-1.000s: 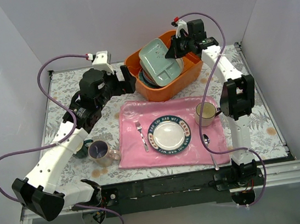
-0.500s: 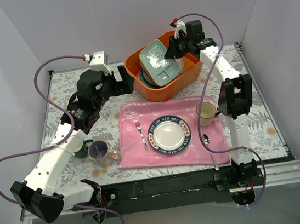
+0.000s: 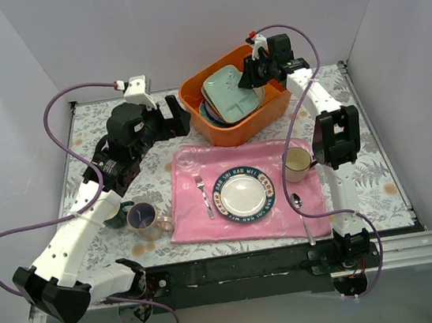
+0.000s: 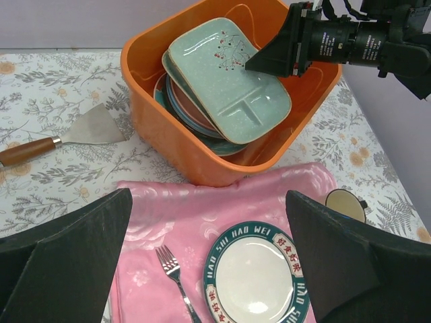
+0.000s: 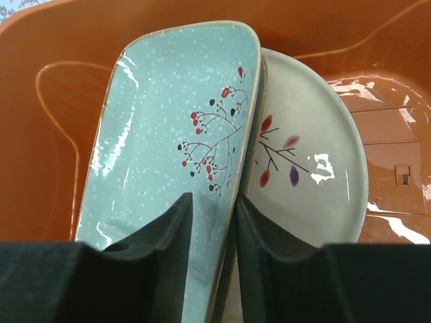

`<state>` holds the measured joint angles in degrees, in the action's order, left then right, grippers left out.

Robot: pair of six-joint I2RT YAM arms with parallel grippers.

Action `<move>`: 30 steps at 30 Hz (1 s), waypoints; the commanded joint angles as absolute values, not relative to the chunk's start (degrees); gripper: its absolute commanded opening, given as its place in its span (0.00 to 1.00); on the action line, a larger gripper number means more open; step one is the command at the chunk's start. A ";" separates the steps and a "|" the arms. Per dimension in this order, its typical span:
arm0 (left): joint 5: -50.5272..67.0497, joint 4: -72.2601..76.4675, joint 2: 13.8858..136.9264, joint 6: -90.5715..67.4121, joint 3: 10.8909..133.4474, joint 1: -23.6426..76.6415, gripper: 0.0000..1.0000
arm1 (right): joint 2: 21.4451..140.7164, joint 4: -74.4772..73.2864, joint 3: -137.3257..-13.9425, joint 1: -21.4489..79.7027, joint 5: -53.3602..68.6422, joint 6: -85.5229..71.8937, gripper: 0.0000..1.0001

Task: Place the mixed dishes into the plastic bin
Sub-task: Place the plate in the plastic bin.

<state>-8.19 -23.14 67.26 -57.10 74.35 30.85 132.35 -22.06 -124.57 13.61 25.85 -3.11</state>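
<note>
The orange plastic bin (image 3: 233,137) stands at the back centre, also in the left wrist view (image 4: 175,148). Round plates are stacked in it; a white one with red fruit marks (image 5: 303,161) shows. The pale mint squarish plate (image 3: 231,96) leans tilted on top of the stack. My right gripper (image 3: 251,77) is opening on its far edge (image 5: 168,134), one finger on each face. My left gripper (image 3: 177,117) is open and empty, hovering left of the bin over the table. A dark green mug (image 3: 117,214) and a lavender-lined mug (image 3: 144,217) stand at the front left.
A pink cloth (image 3: 195,212) carries a white plate with a dark lettered rim (image 3: 243,194), a fork (image 3: 203,193) and a spoon (image 3: 299,202). A cream mug (image 3: 297,163) stands at its right. A spatula (image 4: 60,138) lies left of the bin.
My right gripper has lowered the mint plate deeper into the bin, and it lies flatter now. My left arm has drawn back slightly to the left.
</note>
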 commanded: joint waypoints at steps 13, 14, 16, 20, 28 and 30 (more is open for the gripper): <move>-10.55 -33.13 65.74 -66.88 75.06 29.53 0.98 | 130.70 -18.72 -129.46 13.18 27.77 3.24 0.62; -10.20 -33.92 66.00 -67.49 75.23 29.01 0.98 | 130.26 -18.98 -129.38 13.01 29.08 4.91 0.65; -9.67 -35.85 66.27 -69.33 75.41 28.57 0.98 | 128.68 -19.68 -129.03 12.48 31.80 6.93 0.70; -8.70 -37.70 66.10 -71.36 74.97 27.34 0.98 | 124.81 -22.32 -127.18 11.34 44.08 13.35 0.74; -8.96 -40.86 64.78 -76.28 72.60 24.52 0.98 | 112.51 -22.59 -115.76 10.81 60.71 18.45 0.77; -10.45 -43.84 65.04 -78.22 73.21 24.17 0.98 | 109.61 -22.67 -112.60 10.81 63.71 18.81 0.77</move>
